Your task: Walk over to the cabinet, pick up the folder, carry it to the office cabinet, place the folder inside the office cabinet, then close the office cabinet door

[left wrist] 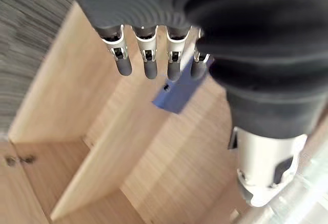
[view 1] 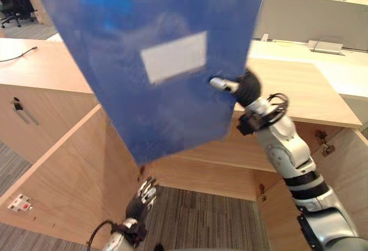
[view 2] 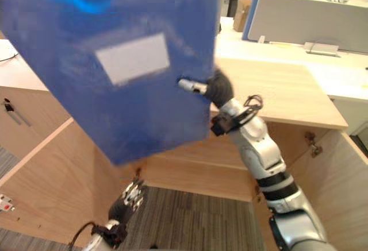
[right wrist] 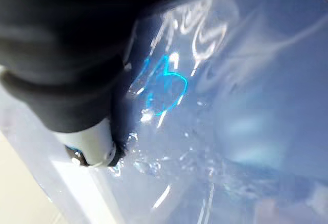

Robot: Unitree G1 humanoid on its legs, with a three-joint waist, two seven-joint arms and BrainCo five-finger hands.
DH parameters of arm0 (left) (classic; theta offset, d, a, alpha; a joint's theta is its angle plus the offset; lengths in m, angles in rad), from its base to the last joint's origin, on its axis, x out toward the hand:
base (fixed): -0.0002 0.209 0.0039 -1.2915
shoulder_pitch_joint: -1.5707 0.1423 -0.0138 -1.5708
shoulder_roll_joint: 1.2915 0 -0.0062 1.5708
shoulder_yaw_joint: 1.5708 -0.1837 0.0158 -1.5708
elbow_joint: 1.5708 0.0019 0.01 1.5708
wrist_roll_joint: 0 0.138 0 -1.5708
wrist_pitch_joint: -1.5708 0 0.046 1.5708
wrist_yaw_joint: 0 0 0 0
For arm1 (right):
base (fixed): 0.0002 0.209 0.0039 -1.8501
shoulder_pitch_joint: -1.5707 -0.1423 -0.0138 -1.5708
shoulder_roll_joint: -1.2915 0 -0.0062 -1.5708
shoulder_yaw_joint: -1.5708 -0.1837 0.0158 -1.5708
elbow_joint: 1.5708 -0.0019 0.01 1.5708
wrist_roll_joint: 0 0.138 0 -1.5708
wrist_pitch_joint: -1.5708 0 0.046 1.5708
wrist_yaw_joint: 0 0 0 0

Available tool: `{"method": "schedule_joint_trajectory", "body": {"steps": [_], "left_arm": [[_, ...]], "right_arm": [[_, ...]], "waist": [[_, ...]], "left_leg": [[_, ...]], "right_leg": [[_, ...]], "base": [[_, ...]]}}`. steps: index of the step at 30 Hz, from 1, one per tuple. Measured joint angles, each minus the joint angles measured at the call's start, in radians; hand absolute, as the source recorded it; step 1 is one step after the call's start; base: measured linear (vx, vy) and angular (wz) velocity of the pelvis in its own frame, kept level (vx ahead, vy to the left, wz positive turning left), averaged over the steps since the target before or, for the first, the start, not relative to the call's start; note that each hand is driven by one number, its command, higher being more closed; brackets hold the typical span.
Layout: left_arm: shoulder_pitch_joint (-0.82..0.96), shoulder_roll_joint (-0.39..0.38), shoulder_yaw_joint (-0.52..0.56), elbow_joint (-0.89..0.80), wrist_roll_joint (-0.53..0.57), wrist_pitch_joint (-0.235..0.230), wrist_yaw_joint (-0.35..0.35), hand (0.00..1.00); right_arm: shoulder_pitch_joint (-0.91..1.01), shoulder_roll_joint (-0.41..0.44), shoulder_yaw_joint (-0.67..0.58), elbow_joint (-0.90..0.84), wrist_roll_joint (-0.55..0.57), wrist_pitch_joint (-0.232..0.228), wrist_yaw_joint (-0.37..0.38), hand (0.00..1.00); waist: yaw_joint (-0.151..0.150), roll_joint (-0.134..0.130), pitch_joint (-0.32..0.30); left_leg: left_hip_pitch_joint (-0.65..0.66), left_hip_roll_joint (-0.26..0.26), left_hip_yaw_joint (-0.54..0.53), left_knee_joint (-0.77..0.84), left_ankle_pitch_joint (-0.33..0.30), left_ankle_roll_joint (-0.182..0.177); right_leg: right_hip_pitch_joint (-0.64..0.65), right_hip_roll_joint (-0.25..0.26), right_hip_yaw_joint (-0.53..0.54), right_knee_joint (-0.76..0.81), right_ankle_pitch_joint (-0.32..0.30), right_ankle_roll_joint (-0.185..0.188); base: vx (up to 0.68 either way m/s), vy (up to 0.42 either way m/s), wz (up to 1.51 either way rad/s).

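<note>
The light wooden office cabinet (view 1: 299, 90) spans the scene, its left door (view 1: 69, 170) swung open toward the near side over grey striped carpet (view 1: 195, 216). In front of it, raised high and tilted, hangs the blue folder (view 1: 167, 113), covering the cabinet's far left and centre. A white label (view 1: 174, 57) sits on its front face. The right hand (view 1: 244, 87) pinches the folder's right edge, its thumb laid across the front and its fingers hidden behind. The left hand (view 1: 141, 199) hangs low at the near left by the open door, its fingers loosely straight and holding nothing.
</note>
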Motion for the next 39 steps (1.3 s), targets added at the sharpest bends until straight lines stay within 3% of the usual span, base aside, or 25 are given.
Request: {"method": "schedule_joint_trajectory", "body": {"steps": [2, 4, 9, 13, 18, 23, 28, 31, 33, 35, 38, 39], "left_arm": [[-0.002, -0.021, 0.070, 0.112, 0.047, 0.002, 0.002, 0.00], [-0.013, -0.023, 0.104, 0.210, 0.076, 0.003, 0.003, 0.00], [-0.037, -0.054, 0.263, 0.527, 0.177, 0.017, 0.019, 0.00], [-0.029, -0.054, 0.317, 0.626, 0.200, 0.023, 0.021, 0.00], [-0.026, -0.060, 0.364, 0.672, 0.184, 0.033, 0.020, 0.00], [-0.034, -0.061, 0.374, 0.711, 0.252, 0.038, 0.012, 0.00], [-0.060, -0.060, 0.373, 0.714, 0.392, 0.041, 0.029, 0.00], [-0.090, -0.065, 0.373, 0.713, 0.468, 0.042, 0.063, 0.00], [-0.111, -0.083, 0.374, 0.708, 0.464, 0.041, 0.082, 0.00], [-0.112, -0.097, 0.384, 0.708, 0.453, 0.040, 0.102, 0.00], [-0.103, -0.119, 0.413, 0.712, 0.438, 0.044, 0.129, 0.00], [-0.100, -0.132, 0.435, 0.712, 0.434, 0.047, 0.137, 0.00]], "right_arm": [[0.047, 0.008, -0.074, -0.061, -0.139, -0.051, -0.031, 1.00], [0.086, 0.009, -0.094, -0.080, -0.232, -0.073, -0.043, 1.00], [0.246, 0.009, -0.097, -0.081, -0.425, -0.077, -0.042, 1.00], [0.348, 0.009, -0.081, -0.085, -0.490, -0.077, -0.008, 1.00], [0.424, -0.002, 0.068, -0.037, -0.638, -0.081, 0.034, 1.00], [0.429, -0.053, 0.237, 0.180, -0.714, -0.083, 0.101, 1.00], [0.427, -0.046, 0.302, 0.457, -0.877, -0.085, 0.100, 1.00], [0.418, 0.019, 0.281, 0.648, -0.945, -0.059, 0.054, 1.00], [0.412, 0.095, 0.190, 0.737, -0.969, -0.031, 0.000, 1.00], [0.412, 0.146, 0.126, 0.772, -0.959, -0.007, -0.042, 1.00], [0.431, 0.213, 0.102, 0.811, -0.891, 0.029, -0.076, 1.00], [0.442, 0.238, 0.101, 0.819, -0.886, 0.042, -0.084, 1.00]], "waist": [[-0.001, 0.001, -0.001], [-0.002, 0.002, -0.002], [-0.009, -0.001, -0.003], [-0.010, -0.002, -0.003], [-0.011, -0.001, 0.000], [-0.009, 0.001, 0.020], [0.004, 0.004, 0.039], [0.009, 0.013, 0.049], [0.011, 0.028, 0.071], [0.016, 0.048, 0.090], [0.042, 0.063, 0.121], [0.049, 0.064, 0.127]], "left_leg": [[-0.001, 0.007, 0.004, -0.004, -0.001, 0.000], [-0.001, 0.010, 0.008, -0.004, -0.001, 0.000], [-0.004, 0.021, 0.022, -0.004, -0.003, -0.003], [-0.004, 0.028, 0.025, -0.004, -0.005, -0.006], [0.000, 0.032, 0.025, 0.000, -0.008, -0.012], [-0.001, 0.031, 0.024, -0.004, -0.014, -0.020], [-0.010, 0.029, 0.020, 0.000, -0.016, -0.019], [-0.022, 0.029, 0.020, 0.028, -0.037, -0.019], [-0.099, 0.043, 0.020, 0.249, -0.155, -0.023], [-0.171, 0.069, 0.012, 0.469, -0.229, -0.042], [-0.268, 0.116, 0.013, 0.771, -0.230, -0.044], [-0.309, 0.127, 0.011, 0.864, -0.197, -0.048]], "right_leg": [[0.000, 0.002, 0.003, -0.006, 0.000, 0.000], [-0.001, 0.004, 0.008, -0.008, 0.001, -0.001], [-0.007, 0.016, 0.022, -0.017, 0.007, -0.009], [-0.003, 0.025, 0.026, -0.024, 0.014, -0.014], [0.002, 0.034, 0.028, -0.028, 0.015, -0.016], [0.002, 0.030, 0.028, -0.033, 0.013, -0.014], [-0.002, 0.028, 0.025, -0.037, 0.013, -0.013], [-0.002, 0.028, 0.023, -0.036, 0.007, -0.013], [0.007, 0.025, 0.025, 0.004, -0.023, -0.015], [0.022, 0.035, 0.026, 0.037, -0.060, -0.023], [0.069, 0.056, 0.049, 0.055, -0.083, -0.040], [0.089, 0.059, 0.056, 0.055, -0.086, -0.046]], "base": [[-0.01, -0.004, -0.02], [-0.01, -0.003, -0.08], [-0.01, -0.012, -0.09], [0.00, -0.011, -0.03], [-0.01, 0.000, 0.00], [0.00, 0.000, 0.00], [0.02, 0.002, 0.01], [0.05, -0.004, 0.01], [0.04, -0.002, -0.03], [0.03, -0.007, -0.06], [0.05, -0.033, -0.24], [0.12, -0.008, -0.27]]}}
